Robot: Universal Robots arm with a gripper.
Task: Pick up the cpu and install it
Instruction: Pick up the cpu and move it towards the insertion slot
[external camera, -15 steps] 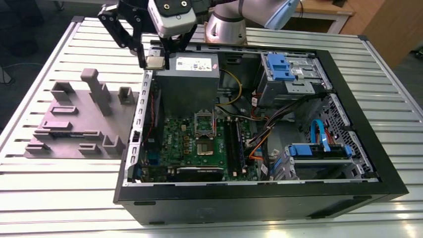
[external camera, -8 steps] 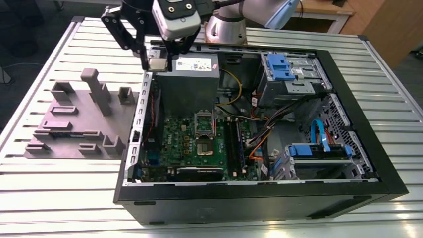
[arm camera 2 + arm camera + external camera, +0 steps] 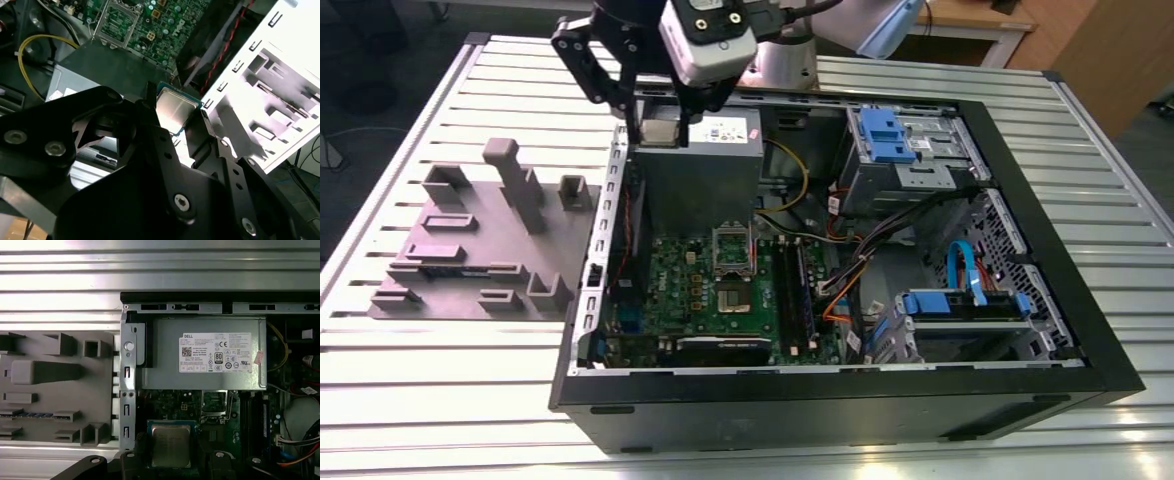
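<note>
Exterior view: the gripper [image 3: 660, 135] hangs above the power supply [image 3: 707, 160], clamped on the cpu [image 3: 659, 128]. I'd carry it level, edges square to the socket [image 3: 731, 262]. Second wrist view: fingers [image 3: 204, 131] pinch opposite edges. First wrist view: the cpu [image 3: 171, 445] sits metal side up; it's square, so no long axis.

Small flat square silvery-grey cpu [image 3: 172, 112] with its lower part hidden behind the black linkage gripper [image 3: 176, 106] clamped on it, grey moulded parts tray [image 3: 50, 390] cut off by the picture's edge in the first wrist view, silver socket frame [image 3: 117, 20] cropped in the second wrist view, robot arm [image 3: 781, 60] cut off at the exterior view's top
</note>
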